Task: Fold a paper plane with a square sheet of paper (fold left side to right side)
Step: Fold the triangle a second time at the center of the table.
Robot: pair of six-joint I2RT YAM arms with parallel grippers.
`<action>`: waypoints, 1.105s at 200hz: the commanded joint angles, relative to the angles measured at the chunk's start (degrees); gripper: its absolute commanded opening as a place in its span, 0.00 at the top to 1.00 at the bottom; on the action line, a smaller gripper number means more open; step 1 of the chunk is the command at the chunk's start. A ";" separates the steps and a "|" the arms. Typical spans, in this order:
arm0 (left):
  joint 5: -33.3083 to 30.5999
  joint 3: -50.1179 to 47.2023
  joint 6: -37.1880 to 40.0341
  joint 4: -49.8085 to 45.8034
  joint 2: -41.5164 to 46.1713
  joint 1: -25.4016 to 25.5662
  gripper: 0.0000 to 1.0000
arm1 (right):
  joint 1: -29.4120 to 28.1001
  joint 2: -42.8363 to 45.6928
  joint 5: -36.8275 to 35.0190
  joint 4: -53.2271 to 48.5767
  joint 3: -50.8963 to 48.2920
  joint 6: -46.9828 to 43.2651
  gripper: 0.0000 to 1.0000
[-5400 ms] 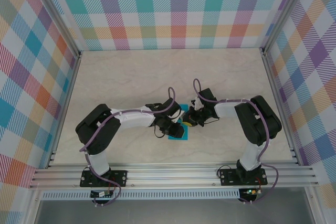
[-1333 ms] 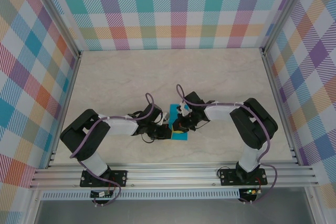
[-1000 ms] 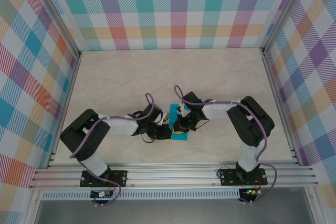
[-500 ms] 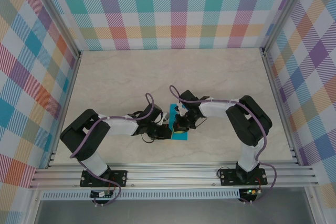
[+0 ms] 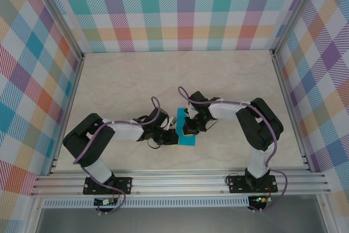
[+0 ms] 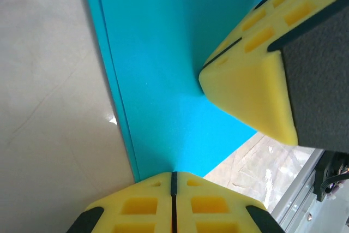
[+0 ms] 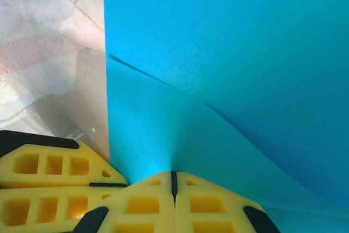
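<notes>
- The square sheet of paper [image 5: 187, 140] lies on the tabletop [image 5: 136, 80] about midway between the two arms, and both tools meet over it. I judge this a mid-fold moment, with the sheet already doubled.
- In the left wrist view, two thin parallel edges run down the sheet's left border, so one layer lies over another there.
- The left tool [image 6: 173, 183] is closed, its yellow pads meeting along a thin seam. The tips touch the sheet at its near edge. I read it as an anchor that keeps the paper from sliding, but I cannot tell whether it presses down or pinches the edge.
- The right tool [image 7: 173, 181] is also closed tight. In its own wrist view a layer of paper bows up and away from the tips, with a soft ridge crossing the sheet. That reads to me as a press on the folded sheet, sliding over it to flatten it.
- The two tools sit just beside each other. The right tool's finger shows close over the paper in the left wrist view, and the left tool's pad sits next to the right tool's tips.
- With the tools this close, the next move calls for care.
</notes>
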State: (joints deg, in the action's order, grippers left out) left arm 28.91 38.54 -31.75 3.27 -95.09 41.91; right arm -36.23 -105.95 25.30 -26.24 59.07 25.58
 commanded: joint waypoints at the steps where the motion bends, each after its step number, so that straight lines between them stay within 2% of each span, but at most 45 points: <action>1: -5.18 -2.95 0.76 -7.47 -2.87 -0.77 0.92 | 2.61 -1.03 -7.46 -3.08 0.61 -2.33 0.97; 150: -5.11 -3.13 0.81 -7.71 -1.73 -0.86 0.92 | 9.80 0.30 -7.81 -5.44 0.26 -6.66 0.96; 221: -5.26 -3.12 0.87 -8.40 -0.56 -0.81 0.92 | 11.13 -0.07 -7.93 -6.43 0.96 -8.07 0.96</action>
State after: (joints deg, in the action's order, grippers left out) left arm 28.82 38.39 -31.75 3.38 -94.85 41.89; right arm -27.94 -105.93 25.56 -29.74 59.46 19.59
